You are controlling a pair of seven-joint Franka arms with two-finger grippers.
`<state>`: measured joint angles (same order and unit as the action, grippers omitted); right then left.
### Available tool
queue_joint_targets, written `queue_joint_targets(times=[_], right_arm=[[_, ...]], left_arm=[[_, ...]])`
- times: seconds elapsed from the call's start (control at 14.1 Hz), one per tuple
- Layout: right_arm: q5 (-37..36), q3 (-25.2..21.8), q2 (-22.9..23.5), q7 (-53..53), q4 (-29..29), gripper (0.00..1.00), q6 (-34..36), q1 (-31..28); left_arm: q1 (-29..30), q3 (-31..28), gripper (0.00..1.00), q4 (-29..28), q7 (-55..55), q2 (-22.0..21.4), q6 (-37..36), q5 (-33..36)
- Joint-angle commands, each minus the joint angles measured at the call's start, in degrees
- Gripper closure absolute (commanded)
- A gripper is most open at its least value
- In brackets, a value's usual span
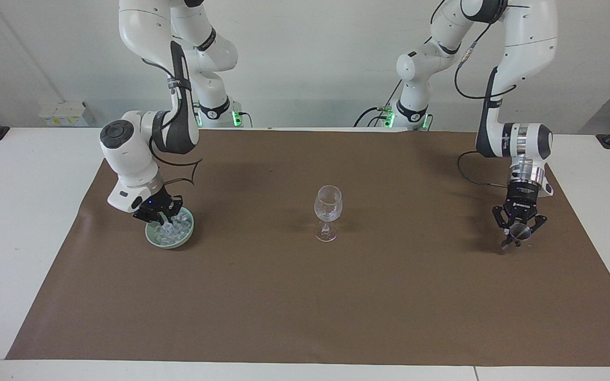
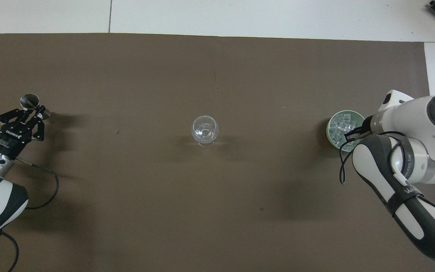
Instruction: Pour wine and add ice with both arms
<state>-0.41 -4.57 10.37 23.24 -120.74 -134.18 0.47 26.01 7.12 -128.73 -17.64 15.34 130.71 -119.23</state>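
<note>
Right gripper (image 1: 163, 216) at mid-left of the facing view is dipping into the bowl (image 1: 170, 237), jaws pinching together among the ice (image 1: 173, 228), while the left gripper (image 1: 517, 235) at the right edge is clamping a small metal cup (image 1: 519, 230).

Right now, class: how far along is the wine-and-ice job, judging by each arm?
Done: nothing certain; the stemmed glass shows no coloured wine. In hand: the left end effector grips a small metal cup at its end of the table; the right end effector is shut, down in the green bowl among the ice. Left: carrying ice to the glass.
</note>
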Motion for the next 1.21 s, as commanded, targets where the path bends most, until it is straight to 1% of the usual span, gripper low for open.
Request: queue_joint_targets(times=[0.0,0.14,0.35,0.43,0.5,0.57,0.64,0.78,0.92,0.99,1.14], right_arm=[[-0.1,0.3,-0.2,0.8,-0.6,0.95,-1.1,-0.6],[0.0,0.3,-0.3,0.8,-0.1,0.98,-0.4,-0.6],[0.0,0.3,-0.4,0.8,0.2,0.97,-0.1,-0.6],[0.1,0.3,-0.7,0.8,0.2,0.85,0.1,-0.6],[0.1,0.3,-1.0,0.2,0.2,0.64,0.3,-0.6],[0.1,0.3,-1.3,-1.2,0.4,0.36,0.8,-0.6],[0.1,0.4,-1.4,-2.1,0.7,0.26,1.3,-0.6],[0.1,0.4,-1.4,-3.2,0.7,0.25,0.3,-0.5],[0.2,0.4,-0.9,-4.2,0.7,0.29,-2.3,-0.4],[0.3,0.4,-0.6,-6.5,0.6,0.3,-3.3,-0.3],[0.2,0.4,-0.3,-9.2,0.6,0.3,-4.0,0.1]], left_arm=[[0.0,0.3,1.0,2.2,-0.5,2.0,0.4,-1.3],[0.0,0.3,1.0,3.2,-0.5,3.0,0.3,-1.4],[0.2,0.3,1.0,3.9,-0.5,4.1,-0.1,-1.4],[0.3,0.3,1.0,4.3,-0.4,4.8,-0.5,-1.4],[0.4,0.3,1.0,4.4,-0.4,5.3,-0.9,-1.4],[0.4,0.3,1.0,4.5,-0.4,5.6,-1.3,-1.4],[0.4,0.3,1.0,4.5,-0.4,5.7,-1.3,-1.4],[0.5,0.3,1.0,4.6,-0.4,5.7,-1.3,-1.4],[0.6,0.3,1.0,4.9,-0.5,5.7,-1.2,-1.4],[0.6,0.3,1.0,4.9,-0.5,5.7,-1.2,-1.4],[0.6,0.3,1.0,4.9,-0.5,5.8,-1.2,-1.5]])
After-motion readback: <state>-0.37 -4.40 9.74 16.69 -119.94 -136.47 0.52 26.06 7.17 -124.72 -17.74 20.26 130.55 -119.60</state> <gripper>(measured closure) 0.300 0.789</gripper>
